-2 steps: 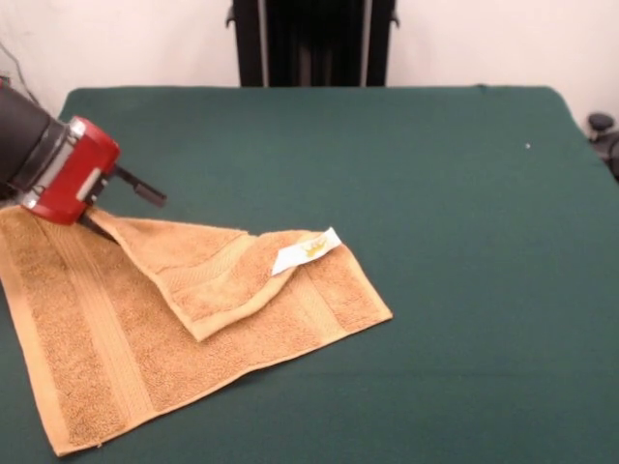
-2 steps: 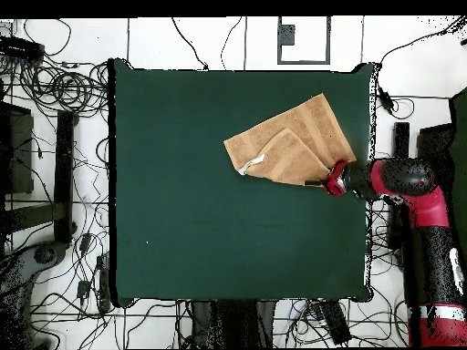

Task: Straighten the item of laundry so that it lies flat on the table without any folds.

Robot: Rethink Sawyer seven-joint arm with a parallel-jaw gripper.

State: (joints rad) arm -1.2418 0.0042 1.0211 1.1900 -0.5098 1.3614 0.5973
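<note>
Because the soft orange-tan terry towel (image 1: 145,319) is light and floppy, grab the folded flap's corner (middle left). Red-and-black gripper (image 1: 121,208): grip state unclear.

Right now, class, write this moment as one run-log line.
towel: one corner folded over, tag showing | hand: at the fold's edge, grip unclear | table: towel near one side | state: not flat yet

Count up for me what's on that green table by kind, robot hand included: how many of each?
Towels: 1, an orange-tan towel with one corner folded over, lying on the table
White tags: 1, the tag on the folded part
Robot hands: 1, the hand at the towel's edge
Total: 3
</note>
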